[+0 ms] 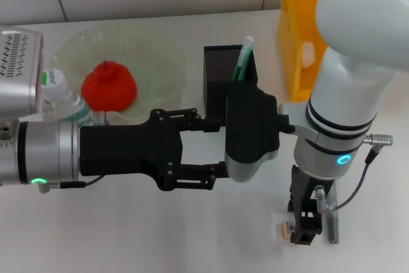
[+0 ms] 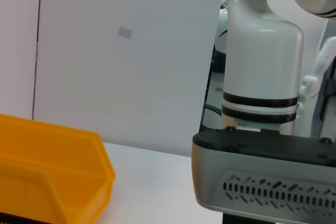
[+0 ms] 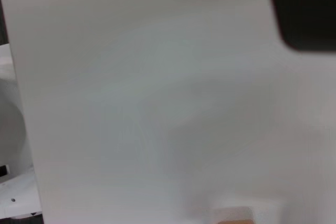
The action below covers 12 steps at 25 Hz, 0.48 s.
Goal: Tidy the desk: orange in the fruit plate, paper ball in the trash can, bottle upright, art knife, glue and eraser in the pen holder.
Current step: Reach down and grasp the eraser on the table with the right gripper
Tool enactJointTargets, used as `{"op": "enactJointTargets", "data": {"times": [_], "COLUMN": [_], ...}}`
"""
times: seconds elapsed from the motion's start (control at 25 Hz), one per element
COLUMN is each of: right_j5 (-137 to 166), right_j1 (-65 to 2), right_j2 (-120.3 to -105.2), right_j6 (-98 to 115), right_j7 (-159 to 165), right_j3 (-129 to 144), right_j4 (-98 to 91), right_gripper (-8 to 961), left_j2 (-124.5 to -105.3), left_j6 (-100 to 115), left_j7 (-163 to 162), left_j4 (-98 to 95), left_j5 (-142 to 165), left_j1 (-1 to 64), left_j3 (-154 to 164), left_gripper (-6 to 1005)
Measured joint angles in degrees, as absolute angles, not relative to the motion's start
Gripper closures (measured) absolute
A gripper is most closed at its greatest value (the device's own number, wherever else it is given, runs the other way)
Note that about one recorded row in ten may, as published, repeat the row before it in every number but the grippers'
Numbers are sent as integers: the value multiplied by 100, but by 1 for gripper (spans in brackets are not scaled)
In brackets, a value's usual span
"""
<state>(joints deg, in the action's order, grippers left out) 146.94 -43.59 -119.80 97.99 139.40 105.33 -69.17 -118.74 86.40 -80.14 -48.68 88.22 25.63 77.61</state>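
The orange [image 1: 108, 85] lies in the glass fruit plate [image 1: 160, 55] at the back left. Beside it the bottle [image 1: 64, 97] stands upright. A green-and-white stick [image 1: 243, 59] pokes out of the black mesh pen holder [image 1: 223, 68]. A white paper ball [image 1: 308, 54] rests in the yellow trash can [image 1: 295, 36] [image 2: 52, 166]. My right gripper [image 1: 305, 227] points down at the table's front right, between a small pale eraser [image 1: 285, 227] and a grey art knife [image 1: 331, 220]. My left gripper [image 1: 216, 147] hovers open and empty mid-table.
The right arm's black-and-silver wrist housing [image 1: 252, 133] [image 2: 262, 182] sits just off the left gripper's fingertips and in front of the pen holder. A white wall runs behind the table.
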Motion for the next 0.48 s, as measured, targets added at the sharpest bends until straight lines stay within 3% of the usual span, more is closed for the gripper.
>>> {"op": "enactJointTargets", "data": {"times": [0.16, 0.48], "right_j5": [14694, 14709], "right_j1": [-4362, -4381], "right_j2": [-11980, -11979], "right_j6": [9730, 9661], "right_j7": [14038, 14130], "right_j3": [10765, 10903], "right_j4": [-6916, -6917], "right_gripper": [432, 434], "left_j2": [-11874, -11874], "left_j6": [8634, 8630], "left_j7": [-8015, -7974], "left_j4": [-4868, -4835], "left_j5": [8824, 8832], "left_j1": [2593, 2608], "left_j3": [7761, 7760], "left_gripper": [213, 213]}}
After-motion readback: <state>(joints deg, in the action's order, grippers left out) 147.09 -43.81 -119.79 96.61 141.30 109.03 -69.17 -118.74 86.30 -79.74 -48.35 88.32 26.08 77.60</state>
